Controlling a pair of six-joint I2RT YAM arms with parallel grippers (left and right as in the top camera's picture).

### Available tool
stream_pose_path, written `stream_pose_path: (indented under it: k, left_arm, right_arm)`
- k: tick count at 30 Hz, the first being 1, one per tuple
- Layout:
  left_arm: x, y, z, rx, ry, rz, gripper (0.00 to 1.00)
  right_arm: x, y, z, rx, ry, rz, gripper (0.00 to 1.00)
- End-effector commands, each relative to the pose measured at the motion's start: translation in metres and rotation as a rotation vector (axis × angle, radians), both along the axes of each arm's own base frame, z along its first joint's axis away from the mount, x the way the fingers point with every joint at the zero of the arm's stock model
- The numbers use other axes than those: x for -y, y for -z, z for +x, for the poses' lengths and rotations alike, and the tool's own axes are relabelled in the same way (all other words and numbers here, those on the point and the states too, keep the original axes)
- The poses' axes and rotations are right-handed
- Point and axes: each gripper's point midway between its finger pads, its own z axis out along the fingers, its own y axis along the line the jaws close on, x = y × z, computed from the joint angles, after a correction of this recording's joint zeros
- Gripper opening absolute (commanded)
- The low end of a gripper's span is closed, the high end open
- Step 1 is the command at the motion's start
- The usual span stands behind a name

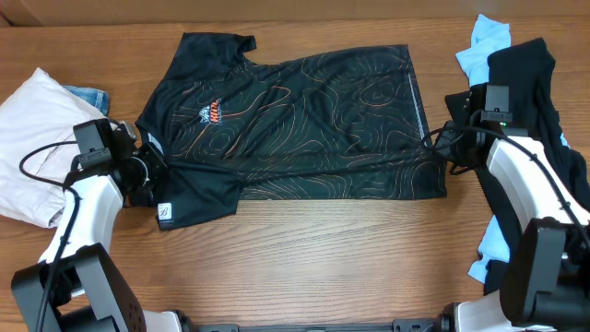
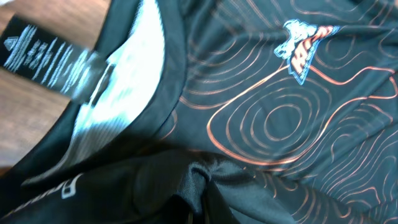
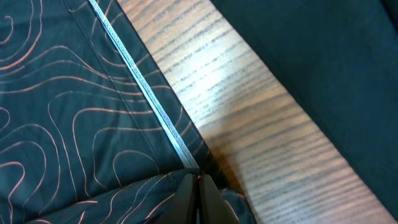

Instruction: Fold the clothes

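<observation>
Overhead: shirt laid along 9-to-3 o'clock axis; collar end clenched by left claw, hem by right claw.

I see the overhead view in bright, even light from above. Shadows on the brown wooden table are short and soft, and the crumpled white garment at the left edge is the brightest area. The left wrist view is dimmer and blurred: the print on the black care label at upper left is smeared, and the bottom is dark and out of focus. In the right wrist view, pale glare lies on the wood at centre, while the thin black jersey shirt with orange wavy lines is sharp at left.
</observation>
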Motion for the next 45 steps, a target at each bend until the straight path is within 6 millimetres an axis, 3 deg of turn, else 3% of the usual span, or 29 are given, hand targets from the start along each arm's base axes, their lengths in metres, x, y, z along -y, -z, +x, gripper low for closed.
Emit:
stream_pose_path:
  k: [1, 5, 7, 9, 10, 11, 13, 16, 19, 23, 38, 39, 41, 42, 43, 45]
  left_arm:
    - [-0.001, -0.001, 0.010, 0.041, 0.000, 0.010, 0.05]
    - [-0.004, -0.007, 0.020, 0.085, -0.011, 0.022, 0.10]
    - [-0.005, -0.008, 0.022, 0.093, -0.013, 0.023, 0.22]
    - [-0.005, -0.008, 0.021, 0.091, -0.014, 0.022, 0.38]
    - [-0.004, -0.007, 0.020, 0.083, -0.013, 0.019, 0.56]
    - [-0.004, -0.006, 0.018, 0.076, -0.013, 0.017, 0.68]
    - [-0.001, -0.001, 0.010, 0.035, -0.013, 0.004, 0.70]
    - [0.008, 0.012, -0.015, -0.081, -0.011, -0.036, 0.70]
    - [0.016, 0.024, -0.050, -0.234, 0.007, -0.054, 0.59]
    - [0.006, 0.037, -0.080, -0.366, -0.024, 0.013, 0.54]
    - [-0.009, 0.046, -0.090, -0.406, -0.057, 0.108, 0.61]
    - [-0.009, 0.046, -0.091, -0.406, -0.057, 0.107, 0.54]
    - [-0.007, 0.047, -0.090, -0.404, -0.051, 0.093, 0.27]
    - [-0.004, 0.047, -0.091, -0.406, -0.039, 0.083, 0.09]
    - [-0.003, 0.047, -0.092, -0.406, -0.036, 0.079, 0.04]
    - [-0.001, 0.050, -0.096, -0.417, -0.033, 0.072, 0.04]
  right_arm:
    - [0.000, 0.009, 0.005, -0.001, -0.007, 0.007, 0.04]
    - [0.001, 0.008, 0.015, 0.036, -0.007, 0.002, 0.04]
    - [0.001, 0.007, 0.017, 0.043, -0.007, 0.002, 0.06]
    - [0.001, 0.007, 0.016, 0.042, -0.007, 0.002, 0.24]
    - [0.001, 0.007, 0.016, 0.039, -0.007, 0.002, 0.42]
    - [0.001, 0.008, 0.015, 0.036, -0.007, 0.002, 0.47]
    - [0.001, 0.009, 0.012, 0.024, -0.007, 0.004, 0.47]
    - [0.000, 0.011, 0.008, 0.004, -0.006, 0.006, 0.47]
    - [0.000, 0.012, 0.004, -0.013, -0.006, 0.008, 0.47]
    - [0.000, 0.013, 0.001, -0.024, -0.006, 0.009, 0.47]
    - [-0.001, 0.014, -0.003, -0.043, -0.007, 0.011, 0.48]
    - [-0.001, 0.014, -0.003, -0.043, -0.007, 0.011, 0.48]
    - [-0.001, 0.014, -0.003, -0.043, -0.006, 0.011, 0.48]
    - [-0.001, 0.014, -0.003, -0.043, -0.006, 0.011, 0.48]
    - [-0.001, 0.014, -0.003, -0.043, -0.006, 0.011, 0.48]
    - [-0.001, 0.014, -0.003, -0.043, -0.006, 0.011, 0.48]
